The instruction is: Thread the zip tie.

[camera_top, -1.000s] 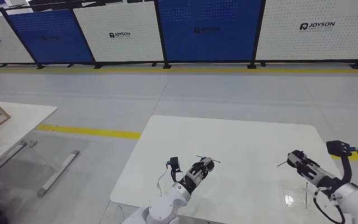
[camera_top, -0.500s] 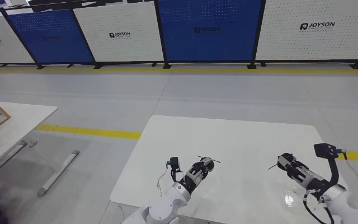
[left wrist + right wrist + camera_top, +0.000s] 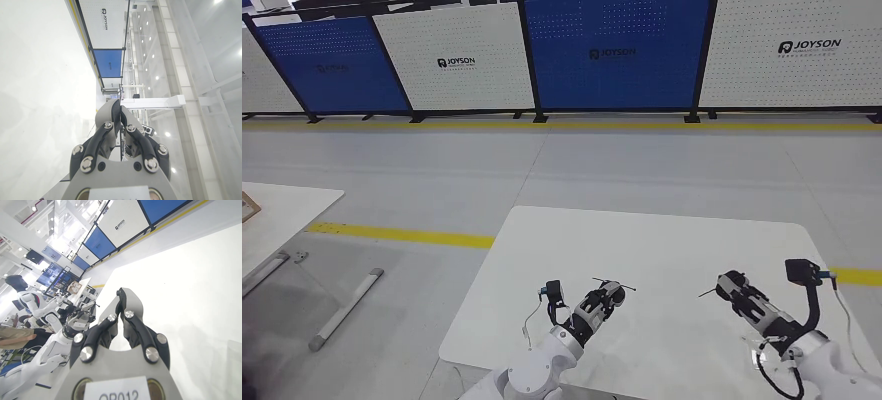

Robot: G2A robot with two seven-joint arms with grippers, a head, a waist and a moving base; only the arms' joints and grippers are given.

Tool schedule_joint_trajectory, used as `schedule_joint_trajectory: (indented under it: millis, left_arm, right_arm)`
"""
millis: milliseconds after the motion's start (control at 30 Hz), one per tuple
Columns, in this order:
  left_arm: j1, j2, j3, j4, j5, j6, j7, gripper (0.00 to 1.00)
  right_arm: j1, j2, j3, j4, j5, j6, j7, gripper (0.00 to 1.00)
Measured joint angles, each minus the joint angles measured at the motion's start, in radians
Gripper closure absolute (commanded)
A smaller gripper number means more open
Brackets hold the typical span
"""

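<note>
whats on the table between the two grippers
Nothing: in the top view the white table is bare between the left gripper, jaws shut on a thin black zip tie, and the right gripper, jaws shut on another thin black strip.

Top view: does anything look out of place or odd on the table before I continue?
Nothing stands out. The left gripper is shut on a zip tie, the right gripper on a thin black strip, apart over the white table.
</note>
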Motion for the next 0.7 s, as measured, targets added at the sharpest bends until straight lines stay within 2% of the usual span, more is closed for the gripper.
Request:
schedule_joint_trajectory:
  millis: [300, 400, 533, 633, 700]
  left_arm:
    - [0.000, 0.000, 0.000, 0.000, 0.000, 0.000, 0.000, 1.00]
    - [0.000, 0.000, 0.000, 0.000, 0.000, 0.000, 0.000, 1.00]
    - [0.000, 0.000, 0.000, 0.000, 0.000, 0.000, 0.000, 1.00]
    - [0.000, 0.000, 0.000, 0.000, 0.000, 0.000, 0.000, 1.00]
    - [0.000, 0.000, 0.000, 0.000, 0.000, 0.000, 0.000, 1.00]
  right_arm:
    - [0.000, 0.000, 0.001, 0.000, 0.001, -0.001, 0.001, 1.00]
    - [-0.001, -0.005, -0.003, -0.001, -0.009, 0.012, -0.027, 1.00]
    - [0.017, -0.022, -0.049, 0.000, 0.014, 0.022, -0.088, 1.00]
    - [0.044, -0.035, -0.112, 0.005, -0.052, 0.076, -0.129, 1.00]
    - [0.045, -0.036, -0.115, 0.005, -0.058, 0.079, -0.130, 1.00]
